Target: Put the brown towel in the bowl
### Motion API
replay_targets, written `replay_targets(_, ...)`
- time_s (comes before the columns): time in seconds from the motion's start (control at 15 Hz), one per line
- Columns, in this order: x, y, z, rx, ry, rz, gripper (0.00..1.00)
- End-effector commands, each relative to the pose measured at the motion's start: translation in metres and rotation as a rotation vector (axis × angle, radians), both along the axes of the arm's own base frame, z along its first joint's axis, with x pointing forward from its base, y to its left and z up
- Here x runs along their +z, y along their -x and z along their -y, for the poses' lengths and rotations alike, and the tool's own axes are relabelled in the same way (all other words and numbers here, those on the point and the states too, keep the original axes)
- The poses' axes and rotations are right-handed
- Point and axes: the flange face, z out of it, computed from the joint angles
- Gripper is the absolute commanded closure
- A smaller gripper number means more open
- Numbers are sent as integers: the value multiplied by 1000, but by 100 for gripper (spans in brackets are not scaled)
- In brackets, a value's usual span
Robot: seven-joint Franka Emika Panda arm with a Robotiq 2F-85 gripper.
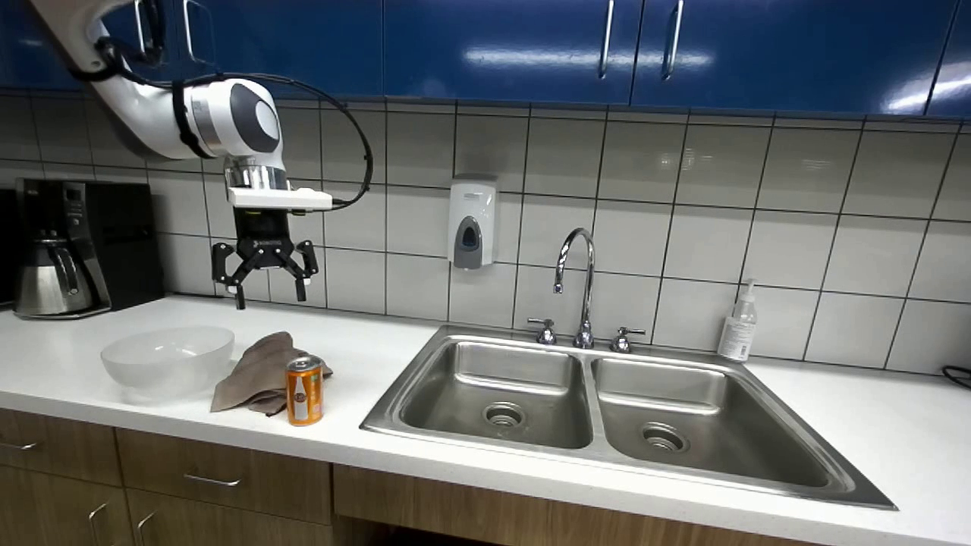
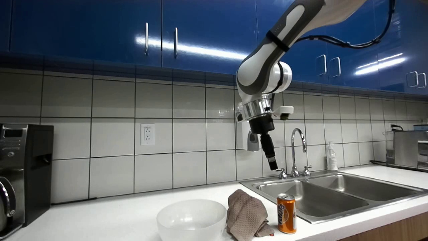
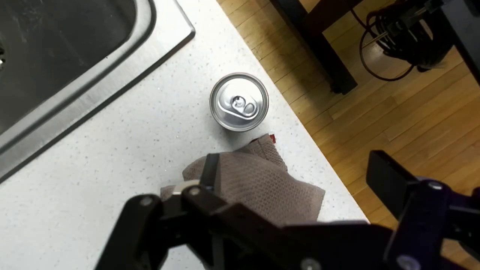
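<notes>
Brown towel: heaped in folds on the tabletop, outside the bowl and just beside it, at 3 o'clock from it in both exterior views; whether the two touch, I cannot tell.
Bowl: whitish, frosted-looking, standing upright.
Fingers: released, spread well apart, tips pointing down, in the air higher than the towel and at 12 o'clock from it in an exterior view; in the wrist view one overlaps the towel, the other the wood floor.
Orange can: upright, at 3 o'clock from the towel in an exterior view, a thin gap between them; between 11 and 12 o'clock from it in the wrist view.
Sink: metal, two basins, set into the tabletop at 3 o'clock from the can in an exterior view.
Faucet: curved, shiny, at the sink's back edge.
Pump bottle: at 2 o'clock from the sink's middle.
Coffee maker: at 11 o'clock from the bowl.
</notes>
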Motion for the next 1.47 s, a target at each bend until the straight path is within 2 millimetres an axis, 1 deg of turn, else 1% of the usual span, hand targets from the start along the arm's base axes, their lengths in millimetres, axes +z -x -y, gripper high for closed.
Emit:
replay_targets(0.0, -13, -31, -17, 92, -28, -15, 0)
replay_targets(0.27, -34, -54, -35, 169, -42, -45, 0)
replay_targets(0.47, -45, -67, -48, 210, -50, -54, 0)
replay_targets(0.73, -59, -84, -57, 236, -64, -72, 0)
replay_targets(1.07, -81, -97, -57, 246, -57, -95, 0)
replay_targets(1.4, -98, -98, -55, 253, -62, -115, 0)
